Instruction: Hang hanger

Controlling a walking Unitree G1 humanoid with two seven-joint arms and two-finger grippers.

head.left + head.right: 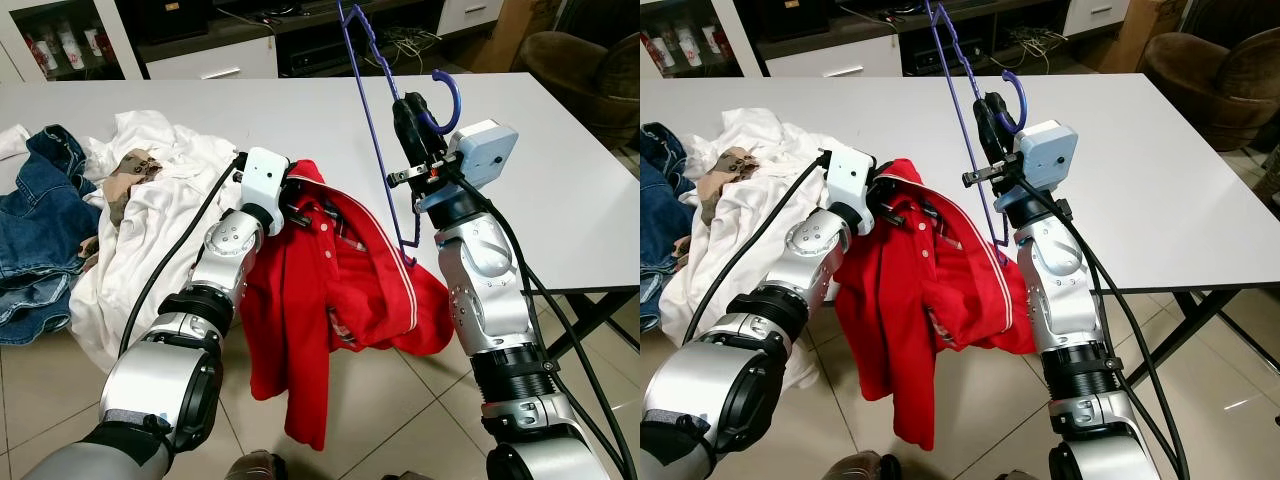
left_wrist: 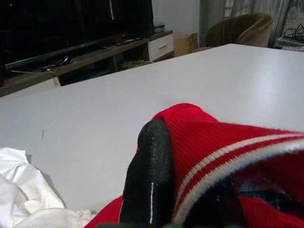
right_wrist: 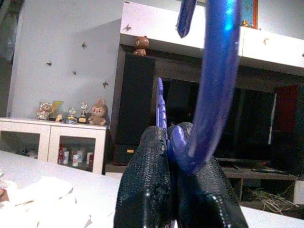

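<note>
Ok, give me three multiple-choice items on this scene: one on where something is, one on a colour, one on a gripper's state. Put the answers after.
1. Where does the red shirt lie?
A. Folded on the armchair
B. Draped over the near edge of the white table, hanging toward the floor
C. Under the jeans

2. What colour is the hanger?
A. Blue-purple
B. Green
C. White

3. What is the right gripper doing?
A. Open above the table
B. Shut on the shirt's sleeve
C. Shut on the hanger near its hook

Answers: B, the head views show the shirt spilling off the table's front edge, its collar at the left gripper; A, the hanger's wire and hook are blue-purple; C, the right wrist view shows the black fingers closed around the hanger's neck.
</note>
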